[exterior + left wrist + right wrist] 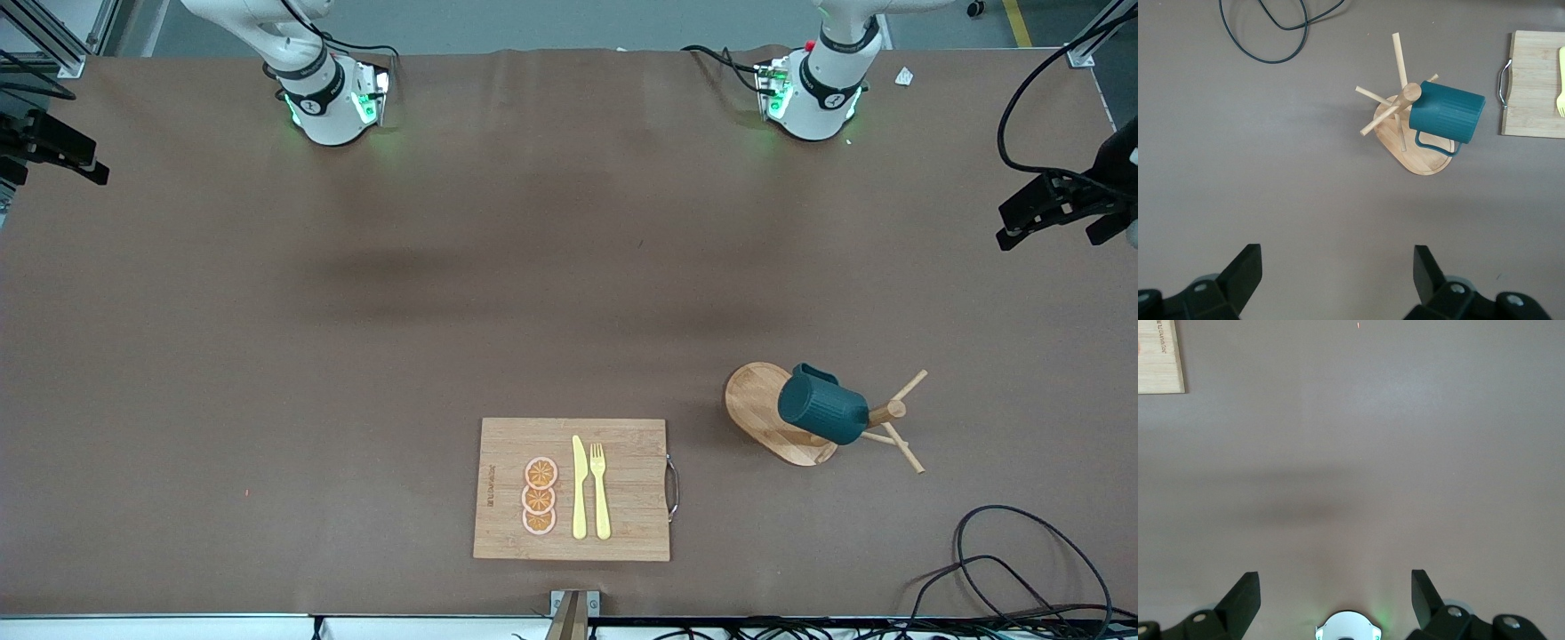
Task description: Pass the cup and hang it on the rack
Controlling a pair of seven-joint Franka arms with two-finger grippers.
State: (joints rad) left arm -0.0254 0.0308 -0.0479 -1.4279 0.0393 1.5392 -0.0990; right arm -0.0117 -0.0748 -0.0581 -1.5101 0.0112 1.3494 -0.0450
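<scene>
Ribbed teal cup (823, 409) hangs on bamboo rack (769, 418); both hands gape empty.

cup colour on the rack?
Dark teal, ribbed cup; clearest in left wrist view.

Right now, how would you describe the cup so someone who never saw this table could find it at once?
Start at the cutting board near the front camera's edge of the table, then look toward the left arm's end to the wooden rack with thin pegs. The cup hangs tilted on that rack, above its oval base. It is the only dark teal thing there, ribbed, with a small handle.
</scene>
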